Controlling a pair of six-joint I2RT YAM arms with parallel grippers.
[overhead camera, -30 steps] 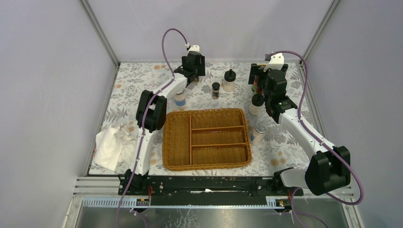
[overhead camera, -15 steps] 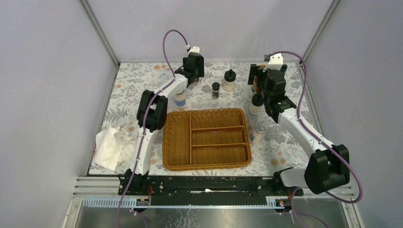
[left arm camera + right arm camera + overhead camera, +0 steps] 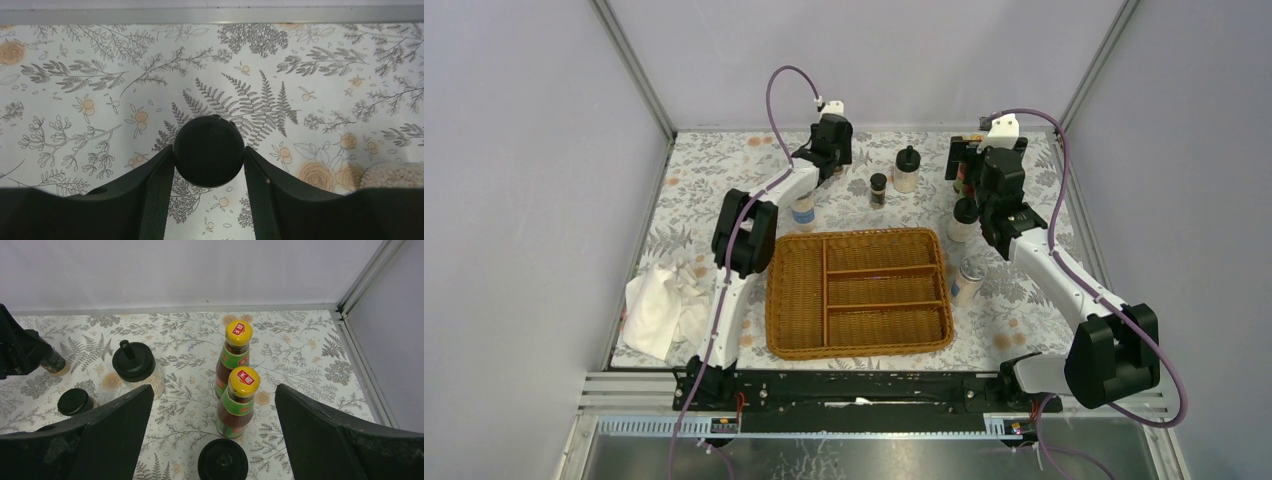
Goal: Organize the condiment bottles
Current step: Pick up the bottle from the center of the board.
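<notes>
Around the black-capped jar (image 3: 209, 142), left tool (image 3: 208, 151) tighter than before.

Left arm (image 3: 782, 188) and right arm (image 3: 1056, 272): white links, bulky black joints (image 3: 744, 232), black base rail (image 3: 854, 392). Purple cable (image 3: 771, 100) runs along each arm, white camera mount (image 3: 1002, 127) at each wrist. Fingers (image 3: 156, 200) are plain matte black wedges.

The left hand (image 3: 209, 159) looks straight down on a black-capped jar (image 3: 209, 145). Its round lid sits between the two dark fingers (image 3: 159, 192), and the fingers are closing in on it. Beneath is the tabletop (image 3: 100, 75), pale and printed with grey ferns and orange flowers. A metal rail (image 3: 212, 15) runs along its far edge. At lower right, part of a cream grainy jar (image 3: 395, 175) shows just beside the right finger.
</notes>
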